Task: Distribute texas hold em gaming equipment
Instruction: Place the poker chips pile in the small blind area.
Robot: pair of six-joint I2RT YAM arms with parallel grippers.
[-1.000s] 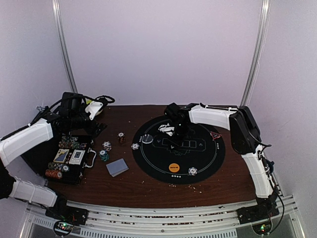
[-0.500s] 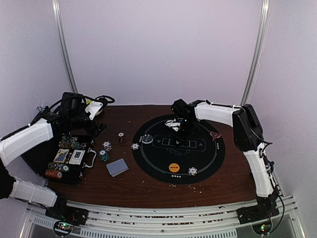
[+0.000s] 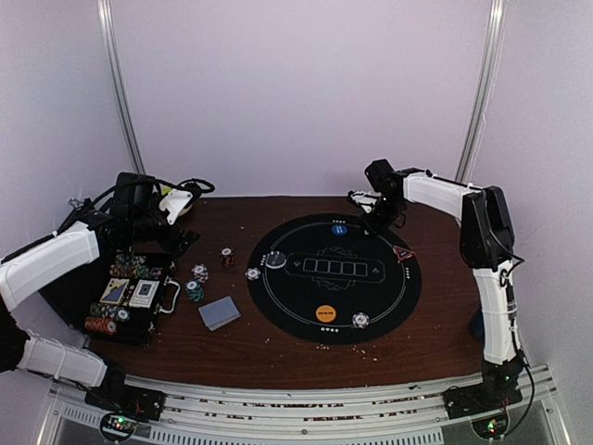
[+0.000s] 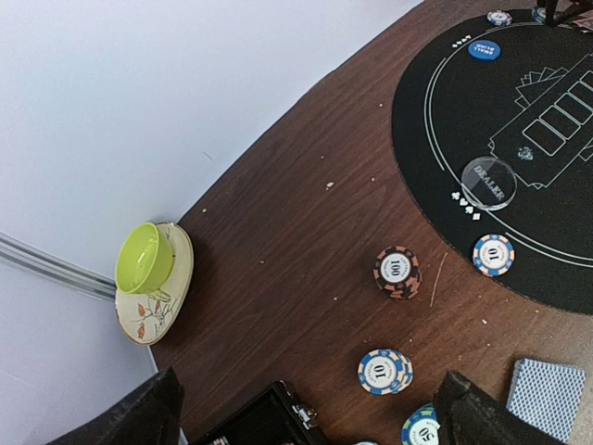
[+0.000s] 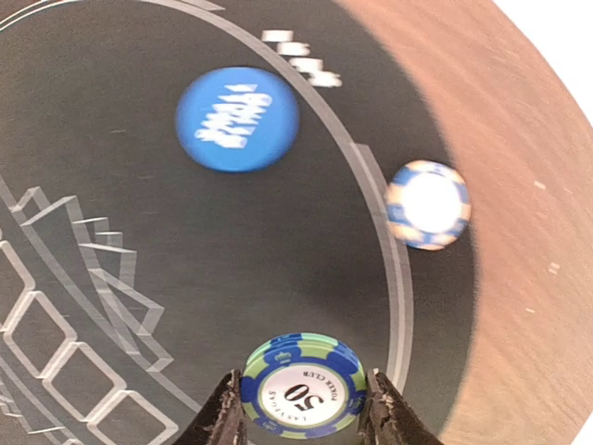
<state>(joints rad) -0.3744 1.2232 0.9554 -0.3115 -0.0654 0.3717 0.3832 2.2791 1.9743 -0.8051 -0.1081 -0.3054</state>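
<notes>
My right gripper (image 3: 380, 200) is at the far right edge of the black round mat (image 3: 306, 295), shut on a blue-green "50" chip (image 5: 304, 387) held above the mat. Below it lie a blue button (image 5: 237, 119) and a white-blue chip (image 5: 428, 206) at the mat's rim. My left gripper (image 3: 153, 227) is open and empty above the wood at far left (image 4: 306, 422). Chip stacks "100" (image 4: 397, 271), "10" (image 4: 384, 371) and "50" (image 4: 422, 428) and the grey-blue card deck (image 4: 547, 397) lie beneath it. The orange button (image 3: 325, 313) and a chip (image 3: 359, 321) lie near the mat's front.
The open black chip case (image 3: 130, 301) sits at the left with chips and cards inside. A clear dealer disc (image 3: 277, 259) and a chip (image 3: 253, 273) lie at the mat's left edge. A green cup on a saucer (image 4: 146, 260) stands at the far left corner.
My right gripper has moved from over the far middle of the mat out to its far right edge. The blue button now shows on the mat. The left arm has not moved.
</notes>
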